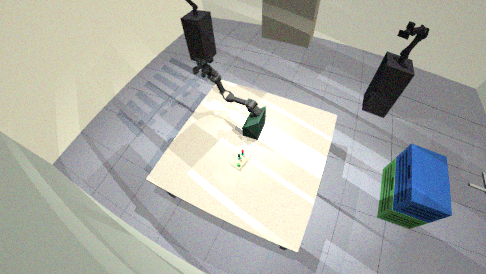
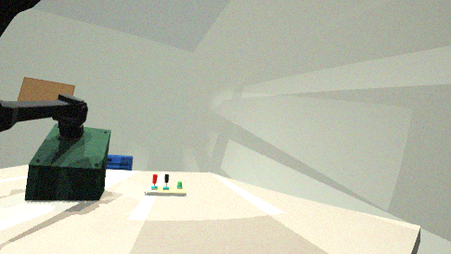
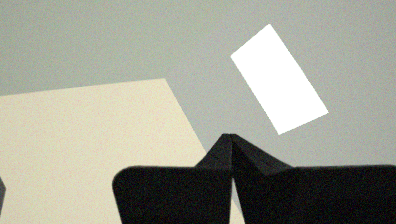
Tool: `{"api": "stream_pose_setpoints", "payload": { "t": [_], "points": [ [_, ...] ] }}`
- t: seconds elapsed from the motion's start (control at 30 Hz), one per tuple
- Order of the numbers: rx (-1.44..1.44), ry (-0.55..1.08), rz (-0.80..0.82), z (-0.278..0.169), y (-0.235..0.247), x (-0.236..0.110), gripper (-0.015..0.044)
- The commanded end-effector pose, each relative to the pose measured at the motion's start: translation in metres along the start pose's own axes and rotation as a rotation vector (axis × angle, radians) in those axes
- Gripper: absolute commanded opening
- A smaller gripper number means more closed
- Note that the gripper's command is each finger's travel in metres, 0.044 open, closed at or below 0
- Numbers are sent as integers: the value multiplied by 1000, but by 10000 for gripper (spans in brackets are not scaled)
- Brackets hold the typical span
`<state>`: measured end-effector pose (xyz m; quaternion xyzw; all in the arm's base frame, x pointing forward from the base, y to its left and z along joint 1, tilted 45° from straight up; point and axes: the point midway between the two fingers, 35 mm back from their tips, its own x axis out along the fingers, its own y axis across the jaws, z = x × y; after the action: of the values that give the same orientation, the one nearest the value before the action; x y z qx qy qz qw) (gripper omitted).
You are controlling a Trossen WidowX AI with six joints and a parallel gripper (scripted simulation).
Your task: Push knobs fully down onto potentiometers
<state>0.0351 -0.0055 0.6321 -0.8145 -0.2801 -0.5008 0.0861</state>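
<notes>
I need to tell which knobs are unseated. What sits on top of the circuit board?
On the circuit board stand a tall red knob, a tall black knob and a low green knob. The potentiometers beneath are too small to make out.
</notes>
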Motion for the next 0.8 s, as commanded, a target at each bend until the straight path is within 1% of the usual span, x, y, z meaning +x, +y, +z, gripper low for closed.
{"api": "stream_pose_setpoints", "payload": {
  "t": [0.0, 0.4, 0.77],
  "points": [
    [-114, -90, -28, 29, -22, 12, 0],
    [-429, -315, -122, 110, -66, 30, 0],
    [-706, -520, -236, 190, -90, 32, 0]
  ]
}}
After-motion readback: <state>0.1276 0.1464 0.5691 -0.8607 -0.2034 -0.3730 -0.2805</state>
